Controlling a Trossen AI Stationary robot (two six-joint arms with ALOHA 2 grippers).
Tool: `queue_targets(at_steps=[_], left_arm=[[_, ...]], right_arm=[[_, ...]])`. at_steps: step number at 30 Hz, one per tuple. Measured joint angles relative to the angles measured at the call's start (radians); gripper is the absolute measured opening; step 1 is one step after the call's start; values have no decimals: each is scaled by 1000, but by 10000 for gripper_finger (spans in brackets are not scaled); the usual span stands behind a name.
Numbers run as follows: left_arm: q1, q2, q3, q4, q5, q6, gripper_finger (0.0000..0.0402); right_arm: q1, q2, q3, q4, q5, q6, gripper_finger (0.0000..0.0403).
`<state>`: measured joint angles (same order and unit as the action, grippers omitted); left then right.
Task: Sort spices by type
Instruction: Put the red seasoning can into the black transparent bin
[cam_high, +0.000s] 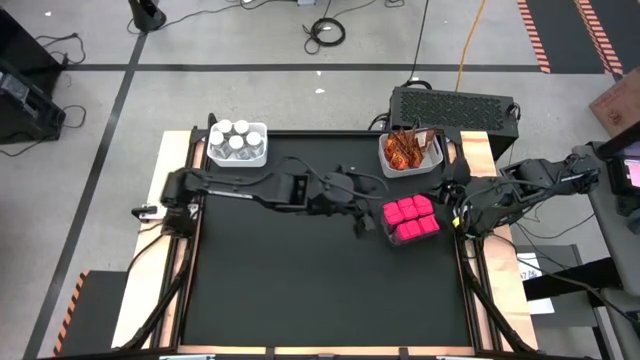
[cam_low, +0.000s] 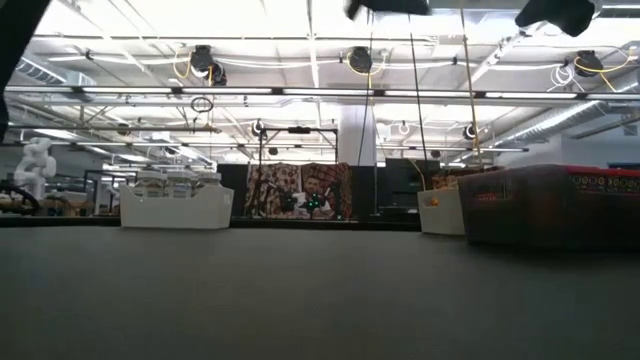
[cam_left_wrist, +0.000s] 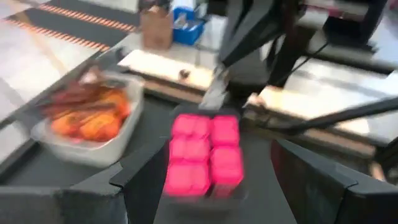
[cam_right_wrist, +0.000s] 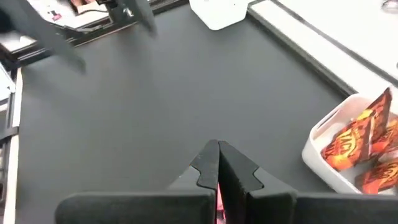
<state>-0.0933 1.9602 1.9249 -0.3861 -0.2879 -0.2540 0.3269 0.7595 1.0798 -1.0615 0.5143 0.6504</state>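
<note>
The pink boxes (cam_high: 411, 213) sit just past the wide-open left end effector (cam_high: 362, 226). The right end effector (cam_right_wrist: 218, 163) is closed tight beside them.

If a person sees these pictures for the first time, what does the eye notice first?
The bright pink cube boxes, packed in a dark bin at the mat's right side, stand out first. Behind them, a white bin holds orange-brown sachets; at the far left corner, another holds white-capped jars.

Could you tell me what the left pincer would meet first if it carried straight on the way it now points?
Most likely the pink boxes in their dark bin: they lie straight ahead between the open left pincer's fingers. How far off they are is hard to judge.
</note>
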Motion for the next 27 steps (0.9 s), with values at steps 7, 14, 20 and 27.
queue_targets(at_steps=[7,14,20,27], left_arm=[[-26,-173,-208,-59,-157,-56,282],[-33,-396,-514,111,-223,-133,283],[-31,-506,-631,210,-236,-157,283],[-46,-533,-637,199,-238,-161,283]], right_arm=[[0,4,-61,3,-101,63,0],[-82,147,-153,139,-185,11,0],[-268,391,-155,236,-334,-184,0],[-407,578,-155,355,-526,-316,0]])
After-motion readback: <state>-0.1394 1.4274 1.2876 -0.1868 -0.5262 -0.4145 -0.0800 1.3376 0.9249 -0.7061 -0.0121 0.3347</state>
